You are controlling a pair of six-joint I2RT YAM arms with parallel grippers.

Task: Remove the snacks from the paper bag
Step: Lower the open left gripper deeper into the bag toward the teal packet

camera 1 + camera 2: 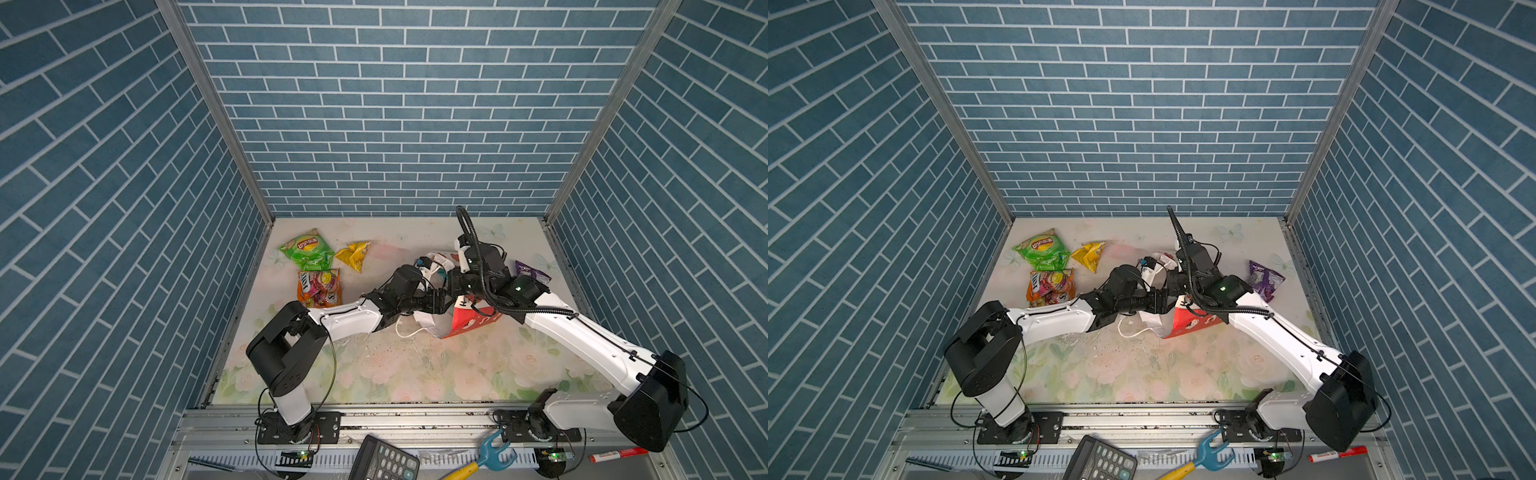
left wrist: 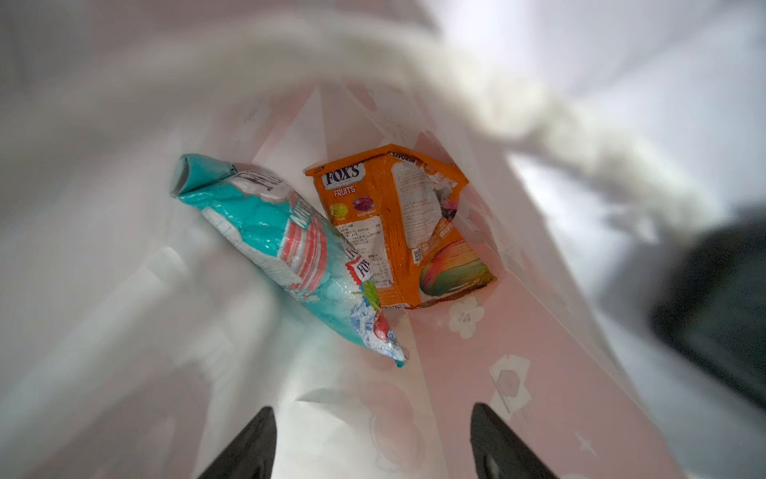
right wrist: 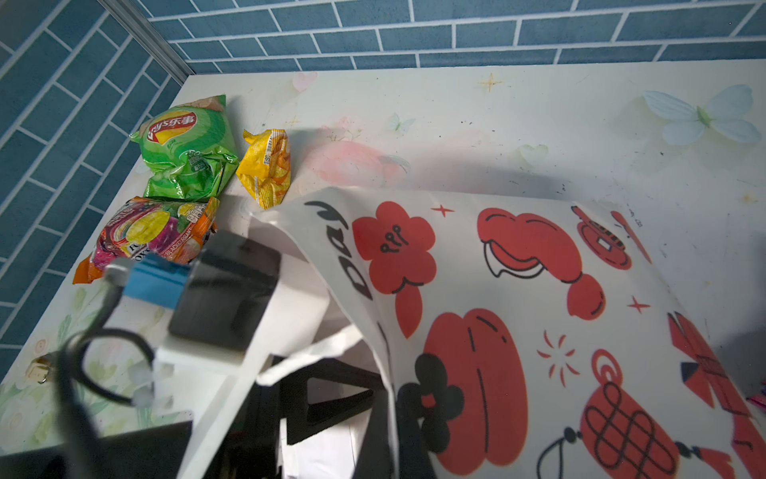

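Ahead of the spread, empty left gripper [image 2: 372, 408], the teal packet [image 2: 282, 244] is best pinched mid-body while the paper bag [image 3: 497, 269] is clamped at its rim by the right gripper [image 3: 385, 398].

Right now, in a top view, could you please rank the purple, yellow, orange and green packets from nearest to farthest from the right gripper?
From the right gripper, clamped on the bag:
1. Purple packet, right of the bag.
2. Yellow packet, left of the bag.
3. Orange packet, farther left.
4. Green packet, back-left corner.
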